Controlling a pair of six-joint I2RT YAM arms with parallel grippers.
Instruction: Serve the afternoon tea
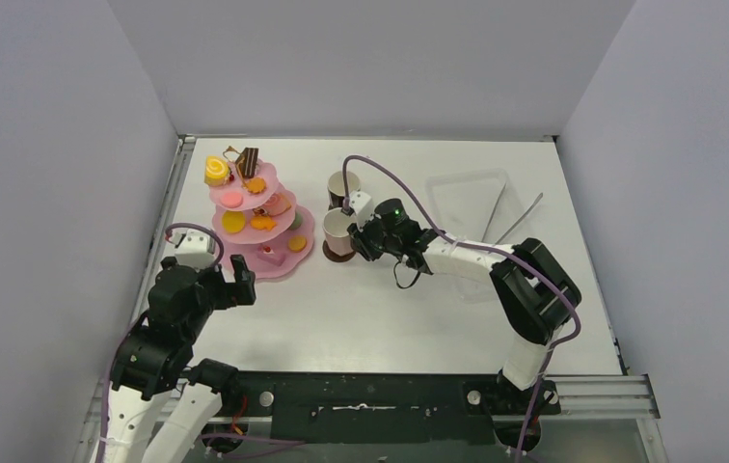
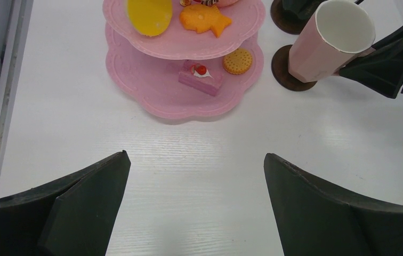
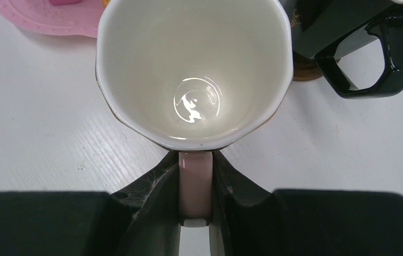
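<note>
The pink three-tier stand (image 1: 255, 220) stands at the left back with toy pastries on every tier, among them a yellow roll (image 1: 216, 171) and a pink cake slice (image 2: 199, 75). My right gripper (image 3: 194, 160) is shut on the handle of the pink mug (image 3: 194, 69). The mug leans slightly over a round brown coaster (image 2: 289, 72), just right of the stand (image 2: 156, 96); I cannot tell whether it rests fully on it. The black mug (image 3: 348, 32) sits on the other coaster (image 3: 306, 73) right behind. My left gripper (image 2: 196, 160) is open and empty, in front of the stand.
A clear plastic tray (image 1: 467, 198) lies at the back right, with long metal tongs (image 1: 520, 220) beside it. The right arm (image 1: 476, 258) stretches across the table's middle. Grey walls enclose the left, back and right sides.
</note>
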